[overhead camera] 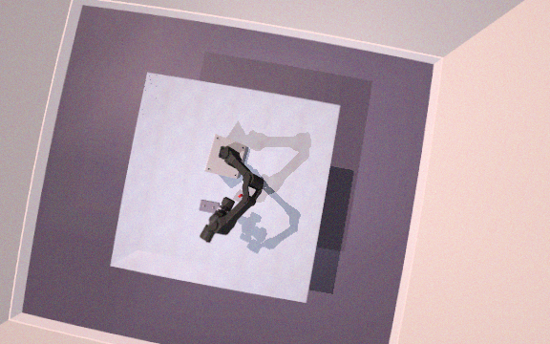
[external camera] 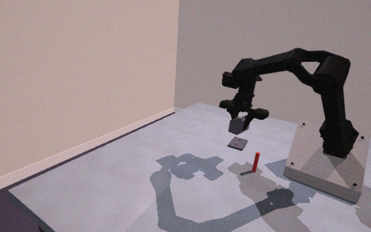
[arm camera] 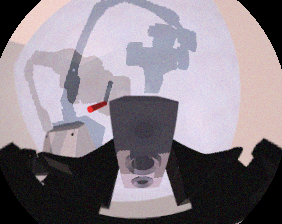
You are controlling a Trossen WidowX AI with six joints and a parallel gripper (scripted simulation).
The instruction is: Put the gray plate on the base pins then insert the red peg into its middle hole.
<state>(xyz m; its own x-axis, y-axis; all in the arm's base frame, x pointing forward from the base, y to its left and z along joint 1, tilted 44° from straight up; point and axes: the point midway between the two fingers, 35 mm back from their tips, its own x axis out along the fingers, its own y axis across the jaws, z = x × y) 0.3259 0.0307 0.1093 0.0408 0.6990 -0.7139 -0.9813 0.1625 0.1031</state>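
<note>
1. The red cylindrical peg (overhead camera: 240,195) (external camera: 256,162) (arm camera: 97,107) stands upright on the pale tabletop (overhead camera: 170,143) (external camera: 108,167) (arm camera: 207,95), between the low gray base (overhead camera: 208,205) (external camera: 237,144) and the thick beige mounting slab (overhead camera: 213,162) (external camera: 317,161) (arm camera: 67,140) under the black arm (overhead camera: 251,183) (external camera: 270,64).
2. The base lies flat, its two small pins facing up. From above, the arm's dark end hides part of it; the peg is near, off to one side.
3. Shadows of the arm spread around the peg.
4. The gray rectangular plate (external camera: 237,125) (arm camera: 144,120) is in the air, apart from the base.
5. Its long axis runs away from the wrist camera, its round openings lined up along it; its exact tilt I cannot tell.
6. The black claw (overhead camera: 222,210) (external camera: 238,120) (arm camera: 141,136) points down, closed on the plate.
</note>
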